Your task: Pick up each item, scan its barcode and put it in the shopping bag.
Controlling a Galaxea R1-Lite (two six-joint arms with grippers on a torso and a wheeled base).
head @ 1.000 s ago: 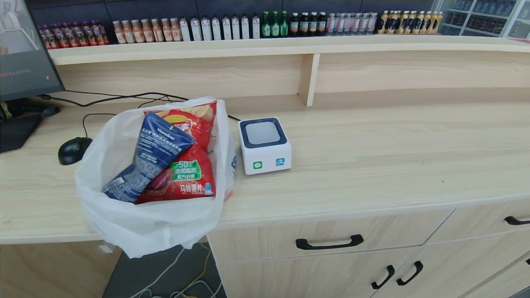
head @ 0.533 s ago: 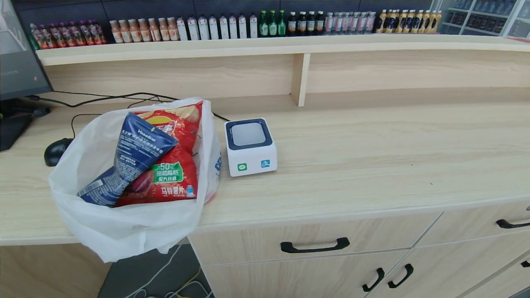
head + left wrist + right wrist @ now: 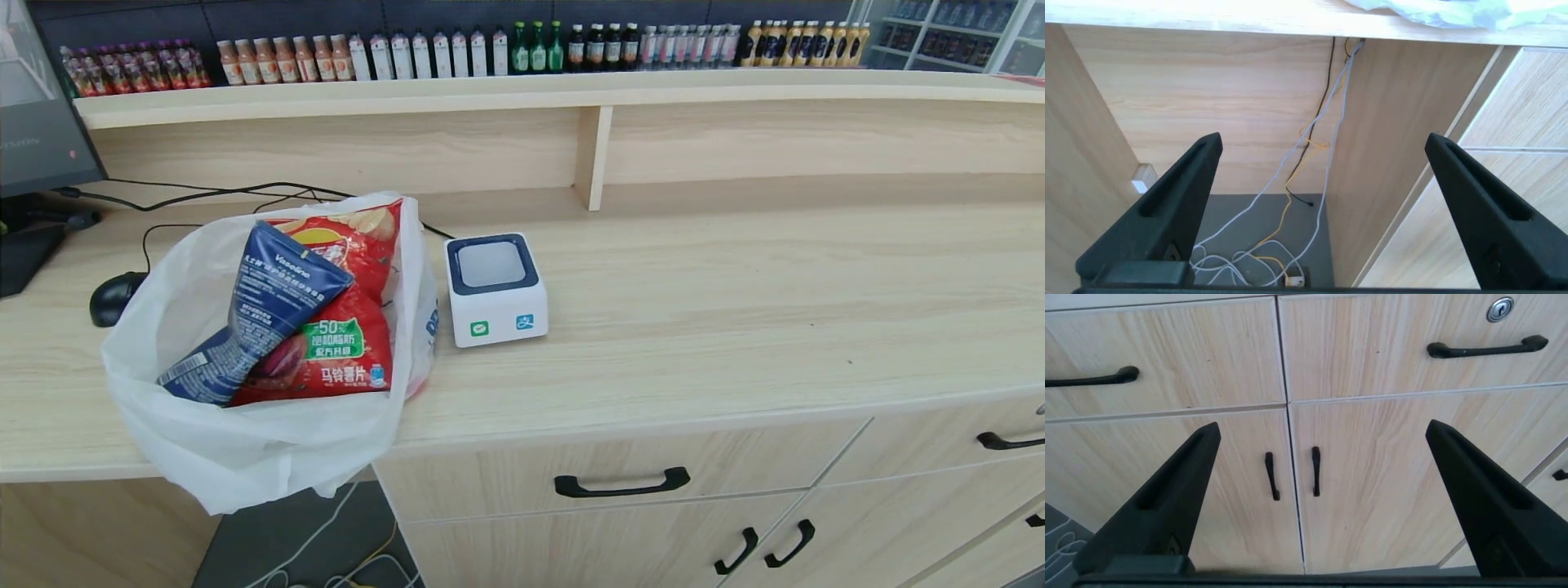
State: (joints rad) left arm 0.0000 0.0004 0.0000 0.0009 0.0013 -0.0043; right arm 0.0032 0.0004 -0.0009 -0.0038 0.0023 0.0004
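Note:
A white plastic shopping bag sits at the counter's front left edge, hanging partly over it. Inside it lie a red chip bag and a dark blue pouch resting on top of it. Just to the bag's right stands the white scanner box with a dark-framed window on top. My left gripper is open, held low below the counter, facing the open space with cables under it. My right gripper is open too, facing the cabinet doors, with nothing between its fingers.
A black mouse and cables lie at the back left beside a monitor. A raised shelf carries a row of bottles. Drawers with black handles front the cabinet. The wooden counter stretches wide to the scanner's right.
The head camera has swung, shifting the whole picture leftward between the earliest frame and now. The bag, its contents and the scanner keep their places relative to each other.

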